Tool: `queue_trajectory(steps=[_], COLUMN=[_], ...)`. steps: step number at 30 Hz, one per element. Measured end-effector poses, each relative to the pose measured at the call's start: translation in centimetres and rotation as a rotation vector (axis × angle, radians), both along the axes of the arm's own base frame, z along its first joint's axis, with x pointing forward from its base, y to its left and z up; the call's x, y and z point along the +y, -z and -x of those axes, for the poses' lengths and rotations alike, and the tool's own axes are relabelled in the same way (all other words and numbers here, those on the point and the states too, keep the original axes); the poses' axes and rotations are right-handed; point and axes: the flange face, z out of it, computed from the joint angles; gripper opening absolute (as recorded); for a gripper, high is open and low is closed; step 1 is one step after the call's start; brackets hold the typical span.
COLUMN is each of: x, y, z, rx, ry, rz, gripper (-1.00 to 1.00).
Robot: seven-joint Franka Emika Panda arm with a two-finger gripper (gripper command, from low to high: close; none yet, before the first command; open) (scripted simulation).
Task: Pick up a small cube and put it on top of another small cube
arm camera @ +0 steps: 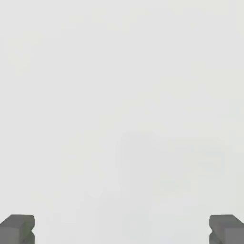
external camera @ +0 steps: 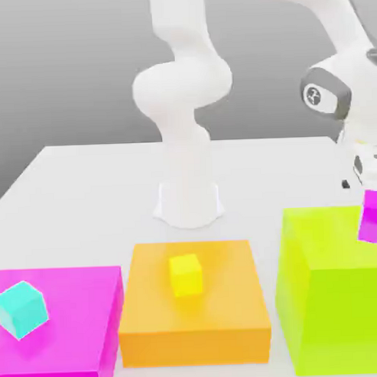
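Gripper jaws spread wide, holding nothing, above bare table. Magenta small cube sits on the lime block, at the exterior view's right. Looks rigid, light, smooth-faced; grasp across opposite flat sides.

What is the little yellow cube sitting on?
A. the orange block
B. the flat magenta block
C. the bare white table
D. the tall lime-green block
A: in the exterior view the small yellow cube rests on the top face of the orange block, between the flat magenta block, which carries a small cyan cube, and the lime-green block.
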Motion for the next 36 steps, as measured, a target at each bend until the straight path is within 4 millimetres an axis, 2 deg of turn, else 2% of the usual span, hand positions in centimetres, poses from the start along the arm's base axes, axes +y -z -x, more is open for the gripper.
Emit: queue_trajectory(steps=[10, 14, 16, 18, 25, 26, 32, 36], x=[-5.4, -7.3, -7.8, -8.3, -8.2, -8.3, -8.3, -8.2], y=[3.8, 4.6, 4.0, 4.6, 9.6, 10.4, 10.8, 8.7], z=[0.2, 0.3, -0.7, -0.6, -0.5, -0.5, -0.4, -0.6], rx=[-0.080, -0.115, -0.152, -0.171, -0.175, -0.175, -0.176, -0.177], ry=[0.366, 0.514, 0.605, 0.618, 0.617, 0.617, 0.617, 0.617], rz=[0.118, 0.135, 0.101, 0.086, 0.078, 0.079, 0.078, 0.079], gripper=[0.00, 0.00, 0.00, 0.00, 0.00, -1.00, -1.00, -1.00])
